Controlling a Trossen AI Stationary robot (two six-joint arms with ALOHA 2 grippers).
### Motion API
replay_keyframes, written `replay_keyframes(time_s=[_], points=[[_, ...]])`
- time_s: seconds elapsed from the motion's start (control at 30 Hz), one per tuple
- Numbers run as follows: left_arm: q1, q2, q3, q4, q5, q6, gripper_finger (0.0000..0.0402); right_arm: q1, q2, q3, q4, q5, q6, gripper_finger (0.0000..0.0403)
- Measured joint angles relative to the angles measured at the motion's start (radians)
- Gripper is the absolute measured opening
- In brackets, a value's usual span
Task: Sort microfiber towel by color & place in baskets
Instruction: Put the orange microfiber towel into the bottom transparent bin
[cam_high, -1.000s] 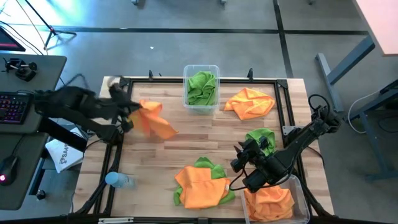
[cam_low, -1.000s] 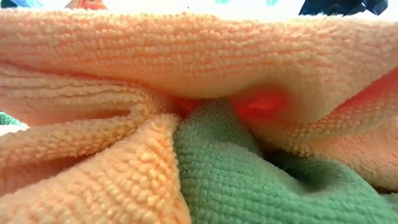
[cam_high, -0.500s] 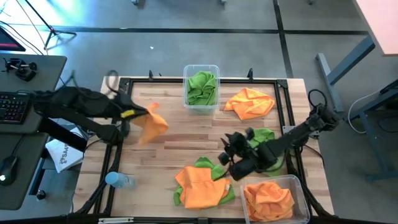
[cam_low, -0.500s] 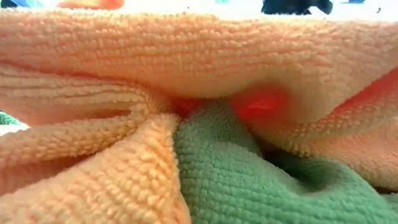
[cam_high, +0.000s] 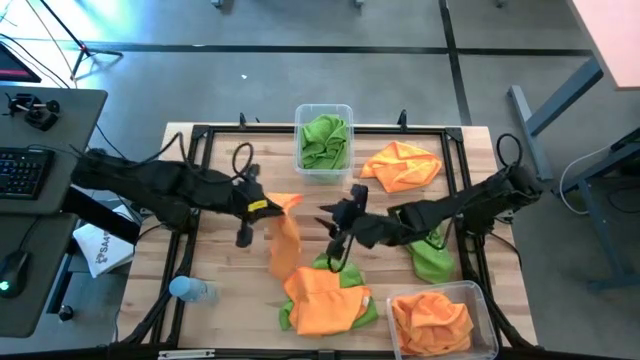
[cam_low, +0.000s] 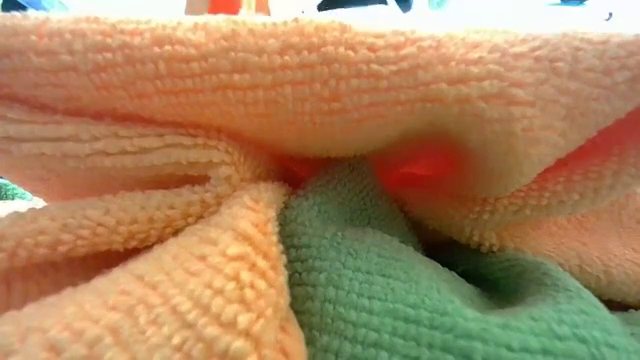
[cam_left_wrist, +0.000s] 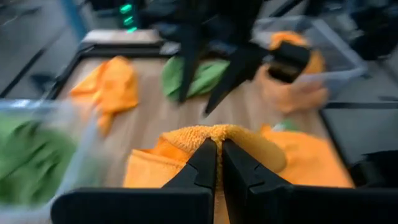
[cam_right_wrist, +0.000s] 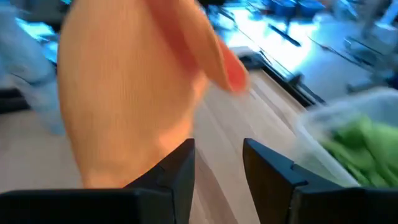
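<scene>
The left pincer (cam_high: 262, 207) is clamped tight on a pinch of an orange towel (cam_high: 284, 240), which hangs from it above the middle of the surface (cam_high: 230, 270); in the left wrist view the two fingers (cam_left_wrist: 205, 163) meet on the cloth's bunched top edge. The right pincer (cam_high: 336, 222) faces it from the other side, just beside the hanging towel, its jaws standing apart with nothing between them; the right wrist view shows the orange cloth close in front of the parted fingers (cam_right_wrist: 180, 165). Below both, at the near edge, lies a pile of orange and green towels (cam_high: 325, 295), which also fills the low view. Behind the right arm a green towel (cam_high: 432, 258) lies by the right rail, and a loose orange one (cam_high: 402, 165) sits at the far right. The far basket (cam_high: 323, 140) holds green towels; the near right basket (cam_high: 440, 318) holds orange ones. A blue-capped bottle (cam_high: 190, 290) lies at the near left
</scene>
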Motion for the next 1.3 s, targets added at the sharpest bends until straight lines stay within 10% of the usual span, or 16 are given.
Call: replay_keyframes(time_s=[0.53, 0.83, 1.0, 1.2, 1.3], points=[[0.004, 0.071, 0.027, 0.419, 0.180, 0.112, 0.0000, -0.055, 0.000, 0.000, 0.337, -0.248, -0.264, 0.0219], [0.015, 0.085, 0.122, 0.510, 0.179, 0.192, 0.0000, -0.102, 0.065, 0.000, 0.496, -0.558, -0.263, 0.0243], [0.035, 0.085, 0.125, 0.471, 0.171, 0.184, 0.0000, -0.104, 0.102, 0.000, 0.503, -0.580, -0.263, 0.0186], [0.061, 0.085, 0.125, 0.362, 0.093, 0.184, 0.0000, -0.102, 0.105, 0.000, 0.494, -0.595, -0.274, 0.0021], [0.072, 0.085, 0.125, 0.295, 0.083, 0.183, 0.0000, -0.097, 0.100, 0.000, 0.487, -0.575, -0.281, 0.0020]])
